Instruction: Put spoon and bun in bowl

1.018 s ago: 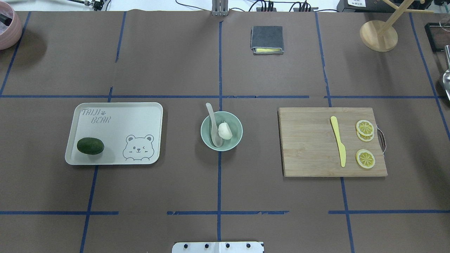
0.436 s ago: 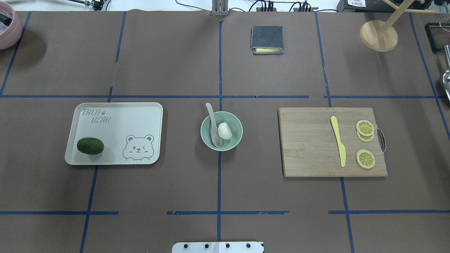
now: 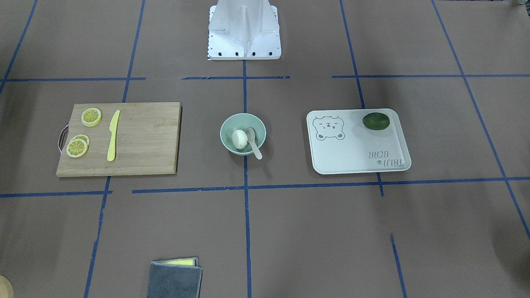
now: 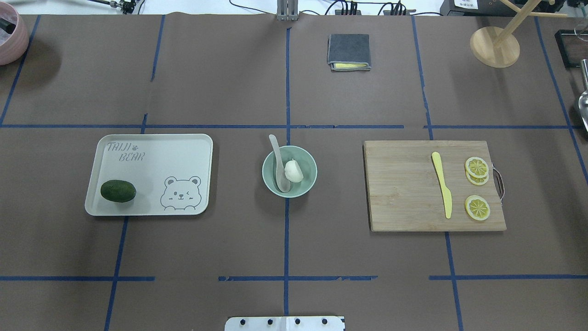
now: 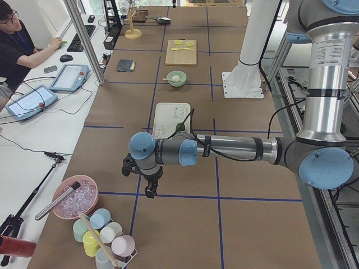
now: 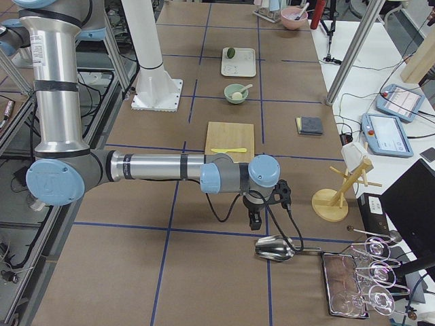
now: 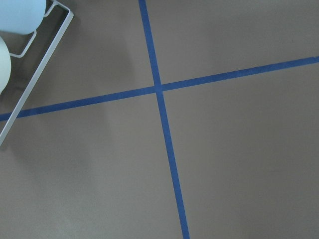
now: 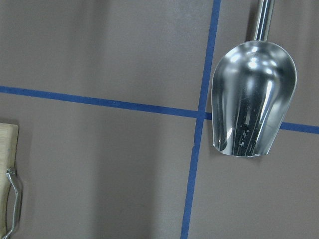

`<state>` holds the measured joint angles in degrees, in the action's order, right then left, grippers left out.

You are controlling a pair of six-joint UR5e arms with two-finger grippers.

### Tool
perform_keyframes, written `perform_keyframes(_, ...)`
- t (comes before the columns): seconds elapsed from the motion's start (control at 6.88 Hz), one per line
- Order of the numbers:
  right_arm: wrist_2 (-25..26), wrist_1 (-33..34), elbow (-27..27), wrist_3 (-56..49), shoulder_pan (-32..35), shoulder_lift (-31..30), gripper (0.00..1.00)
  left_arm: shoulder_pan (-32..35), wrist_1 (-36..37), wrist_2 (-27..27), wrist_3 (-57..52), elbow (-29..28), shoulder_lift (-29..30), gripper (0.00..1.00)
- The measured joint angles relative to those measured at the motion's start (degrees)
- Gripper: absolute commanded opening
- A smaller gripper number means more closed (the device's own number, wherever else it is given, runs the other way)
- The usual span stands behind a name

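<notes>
Left end effector (image 5: 150,194): seen only in the left side view, points straight down well above the surface (image 4: 229,92). Jaws wide open; nothing seen in it.
Right end effector (image 6: 255,224): seen only in the right side view, points down well above the surface. Jaws wide open; nothing seen in it.
Left arm pose: upper link upright, forearm stretched out level, wrist bent down over a blue tape crossing (image 7: 158,89), well apart from the bowl.
Right arm pose: same shape, forearm level, wrist turned down near the metal scoop (image 8: 251,99), well apart from the bowl.
Bowl (image 4: 312,171): mid surface on the centre tape line, between tray and cutting board.
Spoon (image 4: 277,161): scoop down inside the bowl, handle leaning on the rim and sticking out on the far side from the robot.
Bun (image 4: 294,171): inside the bowl, just beside the spoon's scoop, on the robot's right of it.
Tray (image 4: 151,165): robot's left of the bowl, dark green fruit (image 4: 118,191) in its near-left corner.
Cutting board (image 4: 404,193): robot's right of the bowl, yellow knife (image 4: 442,184) and lemon slices (image 4: 477,166) on it.
Folded cloth (image 4: 348,51): far side of the surface.
</notes>
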<state>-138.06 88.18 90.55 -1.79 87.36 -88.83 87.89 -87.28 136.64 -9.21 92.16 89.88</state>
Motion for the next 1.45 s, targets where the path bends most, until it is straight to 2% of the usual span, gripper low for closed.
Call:
perform_keyframes(0.87, -0.6, -0.4, 0.6, 2.7, 3.8, -0.1, 1.00, 0.0, -0.1, 0.0, 0.0, 0.1, -0.1, 1.00)
perform_keyframes(1.45, -0.7, -0.5, 2.1, 2.7, 4.6, -2.6, 1.00, 0.0, -0.1, 0.0, -0.2, 0.1, -0.1, 1.00)
